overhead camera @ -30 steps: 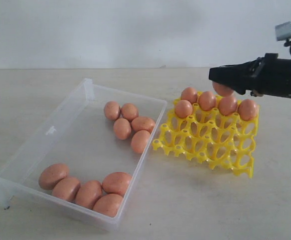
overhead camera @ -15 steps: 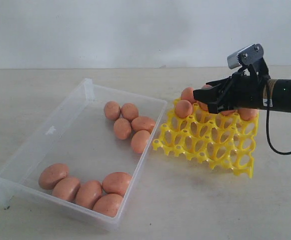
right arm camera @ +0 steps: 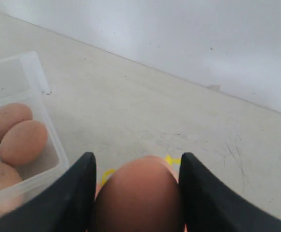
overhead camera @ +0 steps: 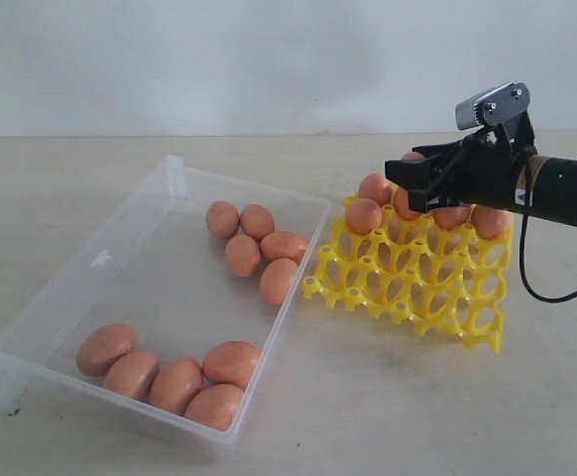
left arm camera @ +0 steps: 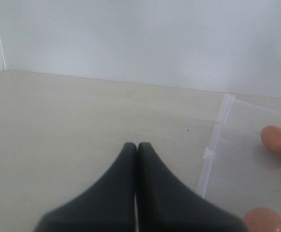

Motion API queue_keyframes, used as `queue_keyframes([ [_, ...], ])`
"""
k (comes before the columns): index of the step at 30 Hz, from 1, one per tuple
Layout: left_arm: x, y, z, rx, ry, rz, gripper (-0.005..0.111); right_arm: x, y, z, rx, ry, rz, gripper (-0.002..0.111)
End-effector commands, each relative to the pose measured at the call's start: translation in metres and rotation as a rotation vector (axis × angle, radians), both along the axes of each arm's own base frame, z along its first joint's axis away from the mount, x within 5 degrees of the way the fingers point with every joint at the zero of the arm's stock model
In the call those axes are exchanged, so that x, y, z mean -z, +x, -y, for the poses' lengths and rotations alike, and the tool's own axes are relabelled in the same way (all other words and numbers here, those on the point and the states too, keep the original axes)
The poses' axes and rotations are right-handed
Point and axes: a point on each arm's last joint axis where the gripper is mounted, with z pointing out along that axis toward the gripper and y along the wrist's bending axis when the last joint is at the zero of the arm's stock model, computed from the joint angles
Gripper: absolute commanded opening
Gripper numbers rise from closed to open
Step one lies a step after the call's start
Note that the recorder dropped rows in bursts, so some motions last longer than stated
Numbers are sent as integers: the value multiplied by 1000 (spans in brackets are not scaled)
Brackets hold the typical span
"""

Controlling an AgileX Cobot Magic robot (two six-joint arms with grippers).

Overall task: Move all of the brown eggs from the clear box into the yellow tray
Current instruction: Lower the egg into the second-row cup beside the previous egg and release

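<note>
Your right hand (right arm camera: 136, 157) is closed around one egg (right arm camera: 138, 198) over the yellow tray (overhead camera: 407, 288); next, lower it gently into a free cup.

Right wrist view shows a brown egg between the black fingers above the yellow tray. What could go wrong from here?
1. The smooth brown oval egg in the right gripper looks close to the eggs already seated in the bright yellow openwork plastic tray; lowering it off-centre could knock shells together and crack them.
2. Its jaws flank the egg widely, so opening them further may shove a neighbouring egg.
</note>
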Motion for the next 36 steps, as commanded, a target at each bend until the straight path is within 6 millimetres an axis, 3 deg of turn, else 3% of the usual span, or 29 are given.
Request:
queue_keyframes([
  [1, -2, 0, 0, 7, 5, 7, -4, 1, -1, -3, -26, 4, -43, 0],
  [17, -2, 0, 0, 7, 5, 7, -4, 10, -9, -5, -80, -3, -188, 0],
  [23, -2, 0, 0, 7, 5, 7, -4, 7, -8, -5, -74, 6, -154, 0],
  [26, -2, 0, 0, 7, 5, 7, -4, 8, -8, -8, -109, -71, -91, 1],
  [31, -2, 0, 0, 8, 6, 9, -4, 14, -7, -22, -119, -134, -61, 17],
  [36, -2, 0, 0, 8, 6, 9, -4, 18, -5, -21, -82, -190, -80, 39],
])
